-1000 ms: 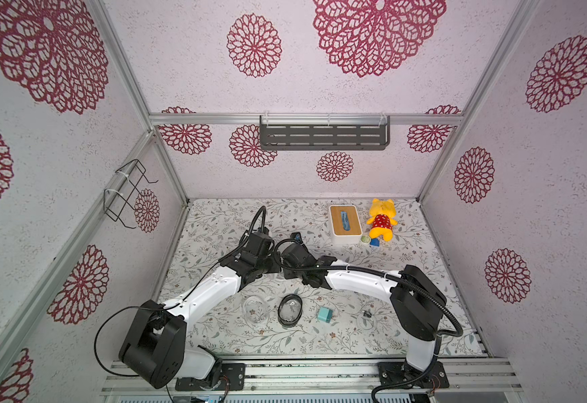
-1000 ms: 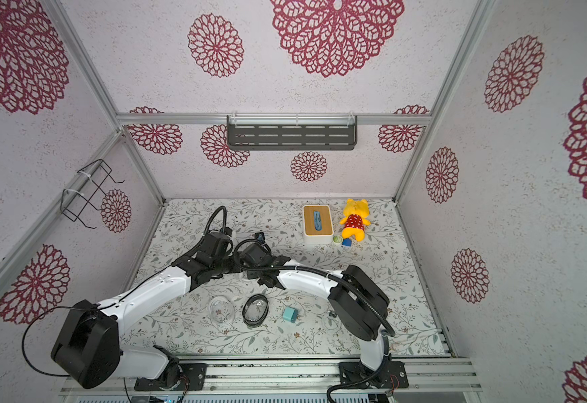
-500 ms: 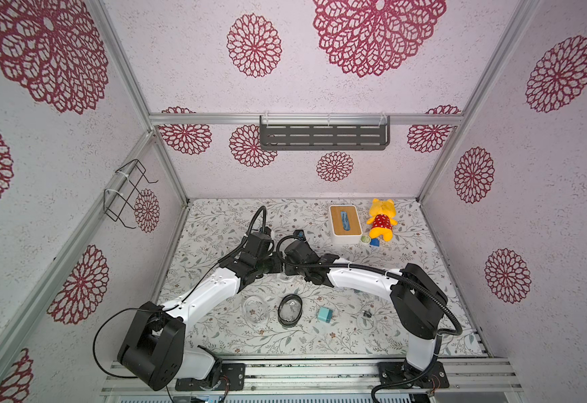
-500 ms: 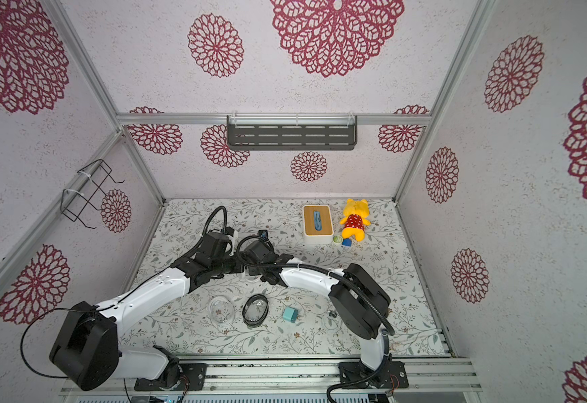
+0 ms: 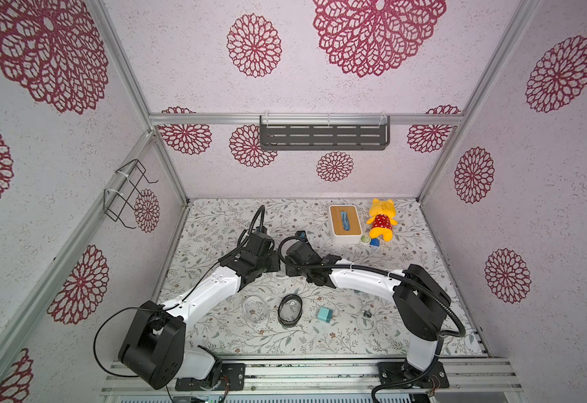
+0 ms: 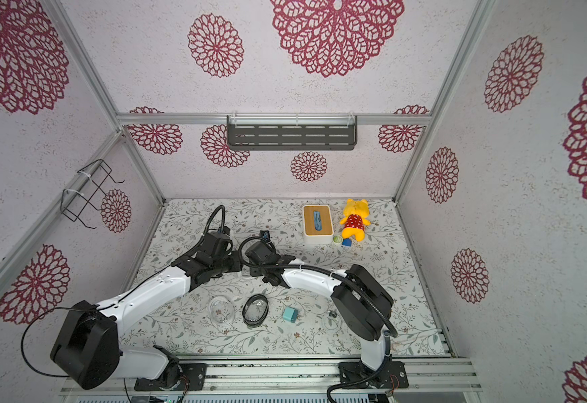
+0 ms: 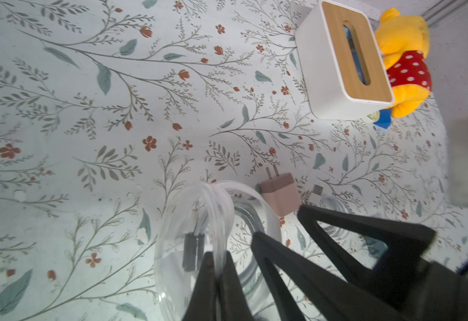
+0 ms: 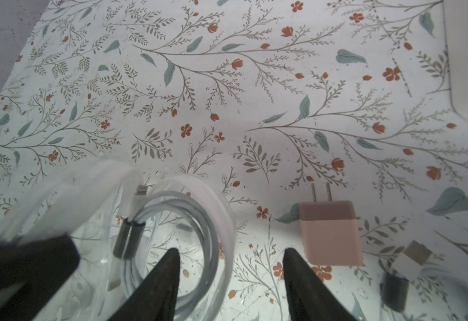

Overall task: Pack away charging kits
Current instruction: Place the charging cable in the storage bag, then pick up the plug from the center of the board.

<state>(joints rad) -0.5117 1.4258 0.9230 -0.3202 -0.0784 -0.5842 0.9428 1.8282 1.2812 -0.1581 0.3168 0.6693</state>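
Case (image 7: 213, 200) rim pinched in left tool (image 7: 218, 258), right tool (image 8: 230, 251) parted, open mat (image 8: 227, 83) beyond

Open mat (image 5: 215, 223) far left; obstacles: white box (image 5: 345, 223) and plush (image 5: 380, 219) (far right corner), clear cases (image 5: 255, 310) near front.

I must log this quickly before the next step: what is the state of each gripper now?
Left gripper: closed, pinching the edge of the clear case.
Right gripper: open, holding nothing, above the coiled cable.
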